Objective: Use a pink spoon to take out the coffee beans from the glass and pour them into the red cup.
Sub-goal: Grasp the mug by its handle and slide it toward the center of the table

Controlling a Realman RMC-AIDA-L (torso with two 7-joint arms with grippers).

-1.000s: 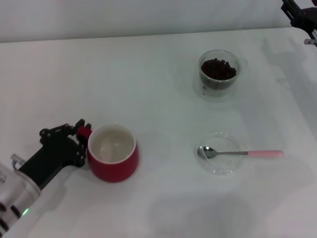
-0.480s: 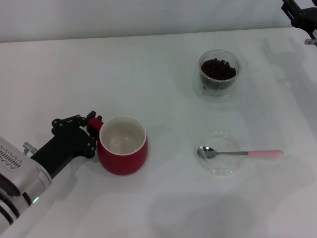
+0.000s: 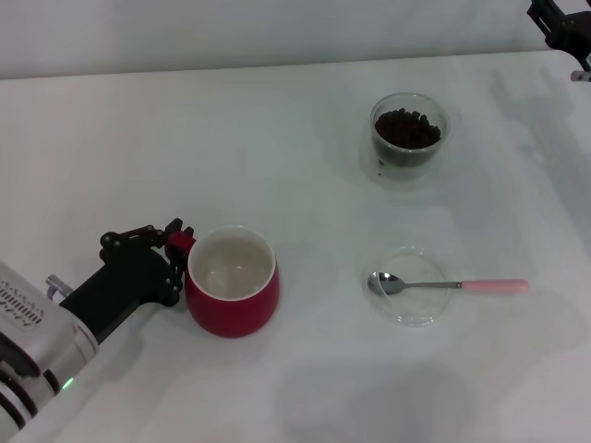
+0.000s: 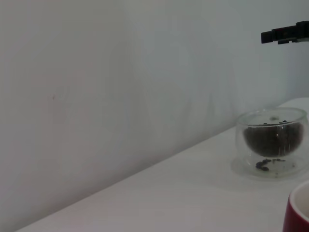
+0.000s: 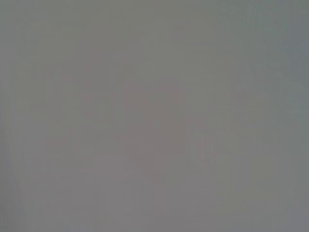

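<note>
Left gripper (image 3: 175, 242): clamped on handle of red cup (image 3: 232, 293), table's near left; right gripper (image 3: 561, 23): far right corner, grip unreadable; pink spoon (image 3: 448, 285): across saucer (image 3: 413, 314); glass (image 3: 408, 137): holds coffee beans (image 3: 406, 127).

The left end effector (image 3: 174, 249), black with a white forearm behind it, lies low and nearly level, its fingers closed on the loop handle of the dark red ceramic mug (image 3: 233, 293). The right end effector (image 3: 563, 28) hangs raised, far off.
</note>
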